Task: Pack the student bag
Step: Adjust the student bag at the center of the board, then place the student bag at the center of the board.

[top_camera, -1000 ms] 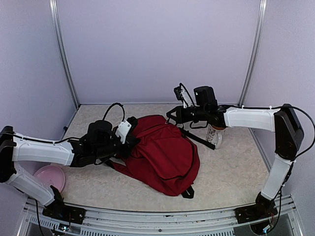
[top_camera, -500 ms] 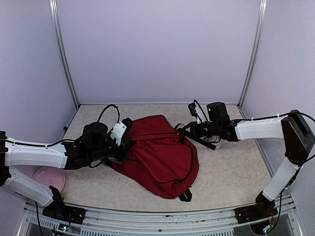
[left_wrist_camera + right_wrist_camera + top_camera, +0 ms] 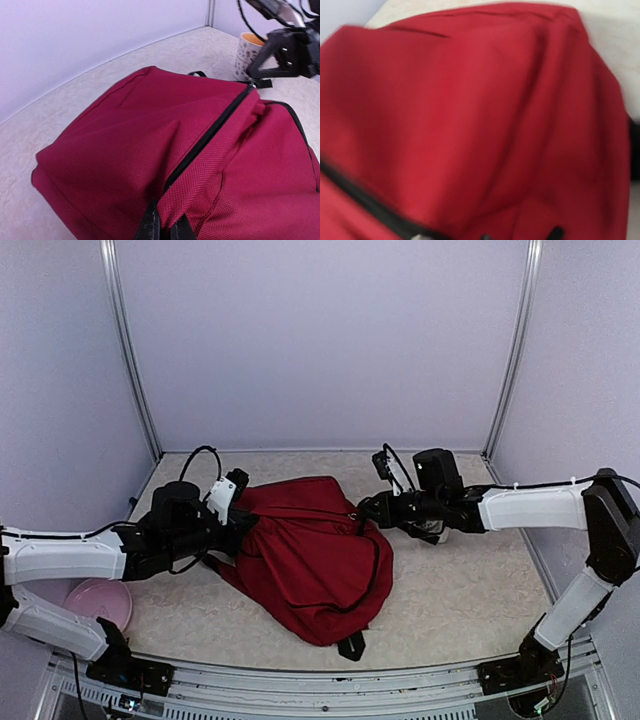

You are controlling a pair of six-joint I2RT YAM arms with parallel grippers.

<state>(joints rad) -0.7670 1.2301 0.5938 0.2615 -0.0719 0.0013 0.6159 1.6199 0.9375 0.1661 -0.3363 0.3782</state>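
The student bag [image 3: 315,565], dark red with black zipper lines, lies in the middle of the table. My left gripper [image 3: 243,527] sits at its left end. In the left wrist view that gripper [image 3: 165,227] is shut on a fold of red fabric beside the black zipper [image 3: 210,135]. My right gripper [image 3: 363,510] is at the bag's upper right edge, at the far end of that zipper, and is shut on the bag there. The right wrist view is blurred and filled with the bag's red fabric [image 3: 470,100].
A pink plate [image 3: 100,601] lies at the near left by the left arm's base. A patterned white cup [image 3: 246,49] stands behind the right gripper, mostly hidden by the right arm from above. A black strap end [image 3: 350,646] sticks out at the bag's near edge.
The left gripper has moved left and the right one right and nearer, with the bag held between them. The bag has slid left and stretched out, and the right arm now covers the cup.
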